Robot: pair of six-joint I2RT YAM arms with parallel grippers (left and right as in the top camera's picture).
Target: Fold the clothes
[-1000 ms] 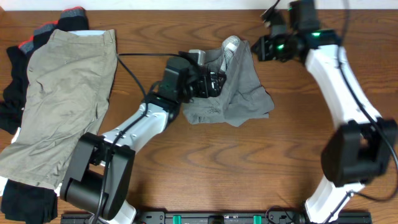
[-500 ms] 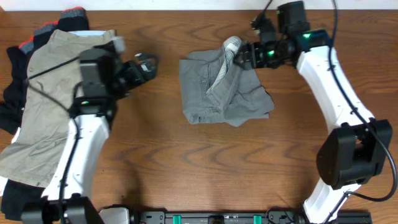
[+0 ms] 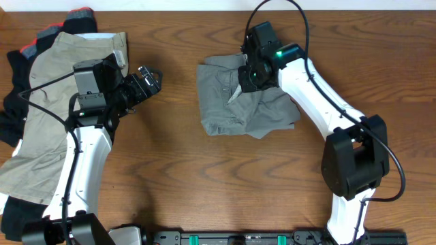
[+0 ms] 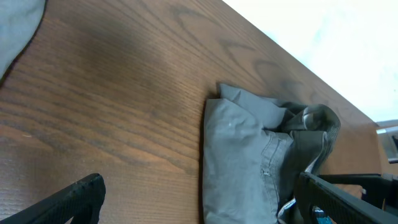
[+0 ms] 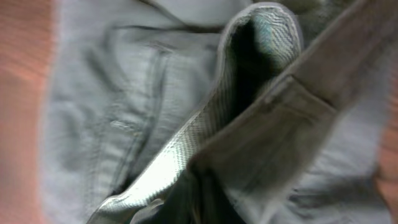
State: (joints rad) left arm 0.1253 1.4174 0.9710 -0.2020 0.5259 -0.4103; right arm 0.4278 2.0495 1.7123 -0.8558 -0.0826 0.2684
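Since half a second ago, the right hand (image 3: 249,68) has been brought left and nearer, over the crumpled dark grey cotton shorts (image 3: 228,109) at the far middle of the wooden desk (image 3: 204,184). Whether it is pinching cloth cannot be told. The left hand (image 3: 147,80), fingers spread, is held over bare wood beside the khaki-beige shorts (image 3: 61,102), little shifted.
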